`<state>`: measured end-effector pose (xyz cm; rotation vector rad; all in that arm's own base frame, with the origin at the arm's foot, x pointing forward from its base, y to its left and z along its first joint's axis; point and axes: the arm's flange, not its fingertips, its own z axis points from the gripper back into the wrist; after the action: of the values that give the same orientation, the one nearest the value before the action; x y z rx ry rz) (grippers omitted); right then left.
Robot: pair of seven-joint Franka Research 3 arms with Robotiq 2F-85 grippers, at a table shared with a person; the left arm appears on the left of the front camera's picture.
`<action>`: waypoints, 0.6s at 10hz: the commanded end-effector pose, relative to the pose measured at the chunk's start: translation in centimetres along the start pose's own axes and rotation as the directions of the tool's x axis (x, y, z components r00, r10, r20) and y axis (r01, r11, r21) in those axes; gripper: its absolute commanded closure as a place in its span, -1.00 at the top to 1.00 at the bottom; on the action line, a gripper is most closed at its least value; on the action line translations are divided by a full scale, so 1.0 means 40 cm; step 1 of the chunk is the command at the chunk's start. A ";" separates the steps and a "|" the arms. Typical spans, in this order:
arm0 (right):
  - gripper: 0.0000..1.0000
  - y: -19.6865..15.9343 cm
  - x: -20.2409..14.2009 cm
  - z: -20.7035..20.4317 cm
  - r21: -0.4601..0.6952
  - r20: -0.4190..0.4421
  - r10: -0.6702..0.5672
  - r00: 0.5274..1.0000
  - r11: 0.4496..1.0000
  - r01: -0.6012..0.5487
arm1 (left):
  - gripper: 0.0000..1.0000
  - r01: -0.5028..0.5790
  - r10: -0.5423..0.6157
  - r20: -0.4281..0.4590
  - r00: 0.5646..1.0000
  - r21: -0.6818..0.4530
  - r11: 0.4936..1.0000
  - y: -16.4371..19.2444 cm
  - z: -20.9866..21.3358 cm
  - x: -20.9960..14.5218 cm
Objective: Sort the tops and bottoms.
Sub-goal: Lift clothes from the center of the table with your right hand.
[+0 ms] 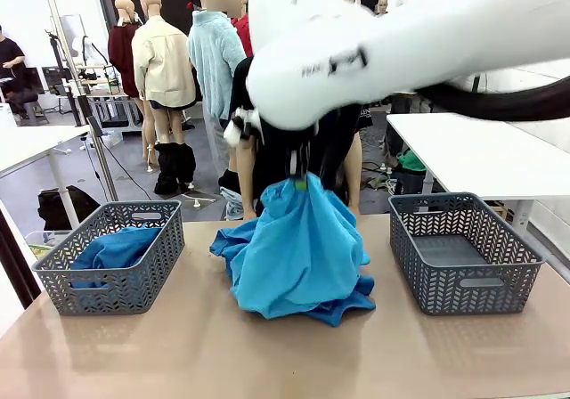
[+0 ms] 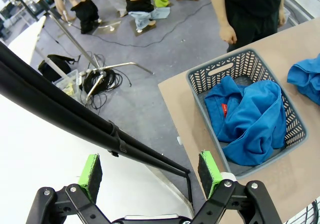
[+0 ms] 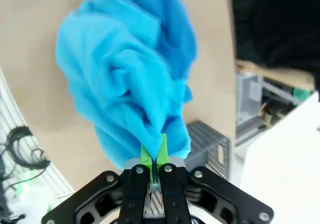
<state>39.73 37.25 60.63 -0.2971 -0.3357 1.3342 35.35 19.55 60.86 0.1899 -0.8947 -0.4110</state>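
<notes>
Jaws of the right gripper [image 3: 152,156] are clamped on a fold of a turquoise top [image 1: 298,256], which hangs over the middle of the table [image 1: 178,354] — its hem seemingly resting on a darker blue garment [image 1: 352,307]. Left gripper [image 2: 150,176] — fingers wide apart, empty — hangs near the left basket [image 2: 220,69] holding blue tops [image 2: 250,124].

Top [image 1: 298,248]: plain turquoise.
Fabric under it [image 1: 343,307]: deeper blue.
Left basket [image 1: 134,283], right basket [image 1: 463,283]: grey, chevron cut-outs.
Basket garment [image 2: 250,119]: royal blue; tag [image 2: 224,109] red.
Bench [image 1: 196,354]: tan.
Left gripper [image 2: 150,170]: black; pads [image 2: 91,171] green.
</notes>
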 end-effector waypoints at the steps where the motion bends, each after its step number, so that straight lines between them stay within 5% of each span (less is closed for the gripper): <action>1: -1.00 -0.023 -0.059 0.192 -0.061 0.077 -0.135 0.988 0.988 0.140 | 1.00 0.006 -0.006 -0.016 1.000 -0.005 1.000 0.005 0.002 0.002; 3: -1.00 -0.039 -0.127 0.441 -0.109 0.145 -0.307 0.941 0.940 0.324 | 1.00 0.006 -0.006 -0.016 1.000 -0.005 1.000 0.005 0.002 0.002; 6: -1.00 0.003 -0.156 0.689 -0.125 0.274 -0.386 0.881 0.894 0.430 | 1.00 0.006 -0.006 -0.016 1.000 -0.005 1.000 0.005 0.002 0.002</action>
<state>27.13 30.06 85.16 -0.2046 -0.6816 0.9411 35.34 19.56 60.88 0.1895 -0.8951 -0.4111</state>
